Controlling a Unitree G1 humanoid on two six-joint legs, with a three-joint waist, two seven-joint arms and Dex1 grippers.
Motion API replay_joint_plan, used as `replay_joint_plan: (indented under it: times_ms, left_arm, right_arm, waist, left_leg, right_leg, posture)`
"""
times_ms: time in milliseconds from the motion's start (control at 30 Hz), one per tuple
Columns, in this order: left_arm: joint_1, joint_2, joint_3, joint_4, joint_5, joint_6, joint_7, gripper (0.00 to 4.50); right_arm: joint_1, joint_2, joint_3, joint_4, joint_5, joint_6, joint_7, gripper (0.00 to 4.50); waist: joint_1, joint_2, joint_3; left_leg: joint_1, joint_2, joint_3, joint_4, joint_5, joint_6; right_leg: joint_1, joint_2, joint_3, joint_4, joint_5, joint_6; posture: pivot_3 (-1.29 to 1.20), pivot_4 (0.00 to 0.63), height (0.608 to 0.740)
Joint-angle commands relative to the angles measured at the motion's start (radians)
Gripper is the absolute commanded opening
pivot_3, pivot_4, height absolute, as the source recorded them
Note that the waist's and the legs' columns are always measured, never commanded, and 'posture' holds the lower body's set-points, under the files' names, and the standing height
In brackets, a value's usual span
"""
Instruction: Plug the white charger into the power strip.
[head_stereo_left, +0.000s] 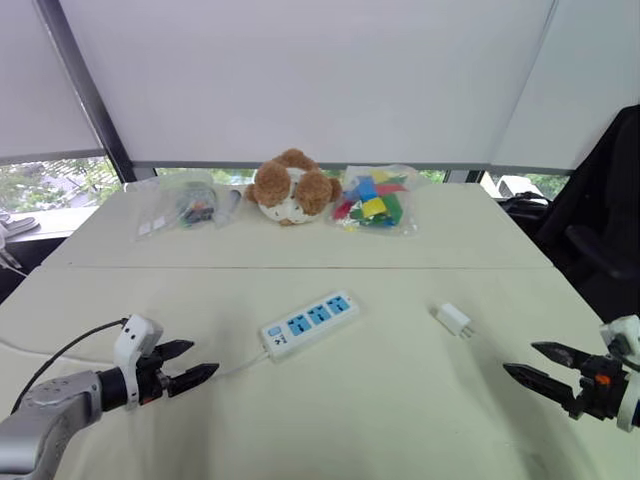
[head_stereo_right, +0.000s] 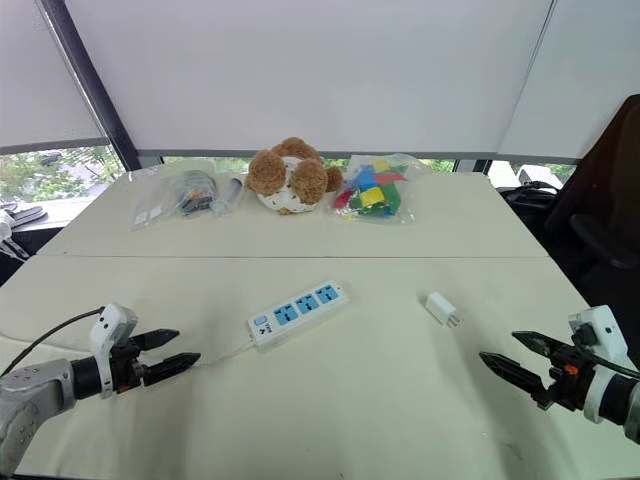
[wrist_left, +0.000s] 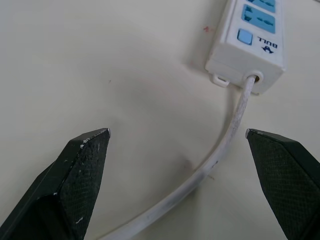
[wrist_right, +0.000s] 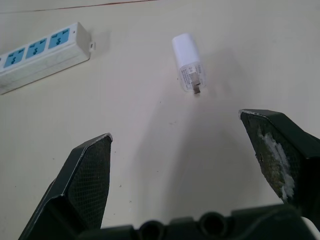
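One charger (head_stereo_left: 453, 319), one power strip (head_stereo_left: 309, 324); left gripper (head_stereo_left: 205, 357), right gripper (head_stereo_left: 519, 357): jaws spread, empty.

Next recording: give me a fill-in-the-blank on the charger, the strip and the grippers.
The white charger lies unplugged, nearest the ____ arm's side. The power strip has ____ sockets, all empty. The left gripper and the right gripper both have their fingers ____.
Missing words: right; three; open.
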Motion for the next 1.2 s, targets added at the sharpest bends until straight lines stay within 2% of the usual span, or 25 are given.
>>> replay_joint_plan:
  times_ms: [33, 333, 833, 1067, 1200]
  left_arm:
    - [-0.011, -0.009, 0.024, -0.031, -0.020, 0.003, 0.008, 4.50]
    - [-0.021, 0.000, 0.033, -0.055, -0.034, 0.035, 0.002, 4.50]
    - [-0.084, 0.018, 0.019, -0.002, -0.010, -0.021, -0.034, 4.50]
    - [-0.197, 0.122, -0.098, 0.050, 0.073, -0.112, -0.206, 4.50]
    - [-0.340, 0.061, -0.231, 0.114, 0.128, -0.176, -0.283, 4.50]
  right_arm:
    - [-0.012, 0.016, 0.010, -0.043, -0.013, -0.008, -0.013, 4.45]
    - [-0.019, 0.027, 0.035, -0.036, -0.045, -0.024, 0.002, 4.45]
    - [-0.019, 0.040, 0.027, -0.012, -0.134, -0.049, -0.025, 4.45]
    - [-0.087, -0.015, 0.015, -0.048, -0.080, 0.039, -0.005, 4.45]
    - [-0.197, -0.070, 0.066, -0.193, 0.075, 0.203, -0.011, 4.45]
  waist:
    - [0.000, 0.000, 0.000]
    - [0.001, 0.000, 0.000]
    - [0.001, 0.000, 0.000]
    - [0.000, 0.000, 0.000]
    - [0.000, 0.000, 0.000]
  left_leg:
    - [0.000, 0.000, 0.000, 0.000, 0.000, 0.000]
    - [0.000, 0.000, 0.000, 0.000, 0.000, 0.000]
    - [0.000, 0.000, 0.000, 0.000, 0.000, 0.000]
    - [0.000, 0.000, 0.000, 0.001, 0.000, 0.000]
    - [0.000, 0.000, 0.000, 0.001, 0.000, 0.000]
  right_leg:
    - [0.000, 0.000, 0.000, 0.000, 0.000, 0.000]
    - [0.000, 0.000, 0.000, 0.000, 0.000, 0.000]
    - [0.000, 0.000, 0.000, 0.000, 0.000, 0.000]
    - [0.000, 0.000, 0.000, 0.000, 0.000, 0.000]
    - [0.000, 0.001, 0.000, 0.001, 0.000, 0.001]
  posture:
    - [0.00, 0.150, 0.739]
    - [0.00, 0.150, 0.739]
    - [0.00, 0.150, 0.739]
    - [0.00, 0.150, 0.739]
    - [0.00, 0.150, 0.739]
